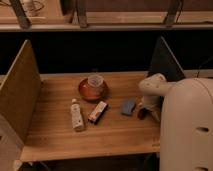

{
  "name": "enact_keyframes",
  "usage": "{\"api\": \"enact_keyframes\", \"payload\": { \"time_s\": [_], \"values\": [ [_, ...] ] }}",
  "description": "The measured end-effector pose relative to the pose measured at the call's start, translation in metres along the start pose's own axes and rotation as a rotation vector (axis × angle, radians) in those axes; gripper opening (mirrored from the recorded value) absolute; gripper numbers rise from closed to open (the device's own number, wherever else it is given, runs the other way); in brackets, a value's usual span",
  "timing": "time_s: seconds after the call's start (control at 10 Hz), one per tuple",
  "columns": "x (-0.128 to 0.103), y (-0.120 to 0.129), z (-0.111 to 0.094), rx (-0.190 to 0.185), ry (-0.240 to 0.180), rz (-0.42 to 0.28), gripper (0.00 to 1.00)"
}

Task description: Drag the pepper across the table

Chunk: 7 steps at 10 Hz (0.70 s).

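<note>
The pepper [142, 113] is a small dark red-brown thing lying on the light wooden table [115, 132], near its right edge. It is just right of the blue block [128, 106]. My white arm [154, 89] reaches down from the right, and my gripper [147, 107] is low at the table, right at the pepper's upper right side. The arm hides part of the gripper. I cannot tell whether the gripper touches the pepper.
An orange plate [85, 92] with a clear cup [95, 81] stands mid-table. A white bottle [76, 115] and a red-and-white flat box [98, 111] lie in front of it. Upright side panels stand at the left [20, 90] and right [162, 57]. My white body [187, 130] fills the lower right.
</note>
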<state>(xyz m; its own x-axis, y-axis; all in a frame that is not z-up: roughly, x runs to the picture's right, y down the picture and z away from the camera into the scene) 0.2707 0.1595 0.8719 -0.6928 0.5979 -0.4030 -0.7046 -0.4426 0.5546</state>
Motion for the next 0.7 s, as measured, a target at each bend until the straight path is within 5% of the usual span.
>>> {"api": "enact_keyframes", "payload": {
  "time_s": [0.4, 0.7],
  "values": [
    [0.004, 0.001, 0.015, 0.035, 0.034, 0.033, 0.78],
    [0.007, 0.007, 0.019, 0.031, 0.045, 0.028, 0.49]
  ]
}}
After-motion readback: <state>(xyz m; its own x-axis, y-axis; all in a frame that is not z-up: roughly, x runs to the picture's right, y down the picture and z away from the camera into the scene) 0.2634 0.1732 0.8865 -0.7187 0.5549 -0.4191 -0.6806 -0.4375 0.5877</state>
